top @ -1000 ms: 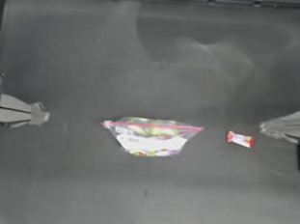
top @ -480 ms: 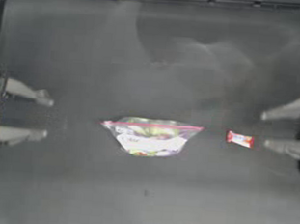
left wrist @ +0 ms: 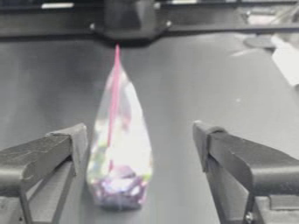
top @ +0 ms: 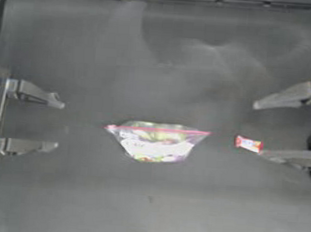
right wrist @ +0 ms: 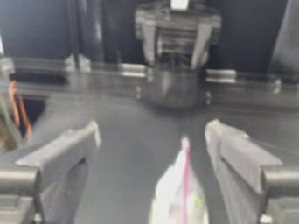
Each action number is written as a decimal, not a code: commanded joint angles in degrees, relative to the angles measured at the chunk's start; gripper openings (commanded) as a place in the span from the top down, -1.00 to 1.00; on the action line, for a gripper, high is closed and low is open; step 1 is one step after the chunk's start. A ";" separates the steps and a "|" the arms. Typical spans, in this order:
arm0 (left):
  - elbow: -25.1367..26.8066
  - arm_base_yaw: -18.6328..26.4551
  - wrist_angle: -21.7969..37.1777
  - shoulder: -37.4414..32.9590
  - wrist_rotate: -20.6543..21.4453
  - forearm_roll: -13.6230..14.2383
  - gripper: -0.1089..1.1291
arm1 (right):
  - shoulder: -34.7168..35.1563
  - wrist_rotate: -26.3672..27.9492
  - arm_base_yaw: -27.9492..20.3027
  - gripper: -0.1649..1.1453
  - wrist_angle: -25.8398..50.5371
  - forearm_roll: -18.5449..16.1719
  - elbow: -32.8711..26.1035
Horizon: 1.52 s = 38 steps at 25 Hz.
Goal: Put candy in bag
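One bag point(top: 156, 142), one candy point(top: 249, 143), two wide-open grippers: left gripper point(top: 55, 123), right gripper point(top: 259, 129).

The clear bag point(top: 155, 142), pink-red seal strip along its far edge, lay flat mid-table; the small red-orange candy point(top: 248, 143) lay apart, to its right.
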 commanded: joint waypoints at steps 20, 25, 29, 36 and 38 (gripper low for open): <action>0.70 5.01 6.59 1.05 0.09 0.26 -0.80 | 35.42 -0.53 -1.32 -0.78 37.53 -3.08 -40.96; 2.02 6.06 6.50 0.97 0.09 0.44 -0.80 | 41.75 -0.79 -0.09 -0.78 42.45 -3.69 -47.72; 2.72 6.15 6.33 0.79 0.09 0.44 -0.80 | 45.79 -0.70 0.53 -0.78 44.74 -4.04 -51.42; 3.96 6.77 6.06 0.35 0.00 0.35 -0.80 | 52.29 -1.05 1.05 -0.77 48.96 -3.87 -57.30; 4.31 6.77 5.80 -0.09 0.00 0.35 -0.80 | 53.88 -1.23 1.05 -0.77 50.27 -3.87 -58.80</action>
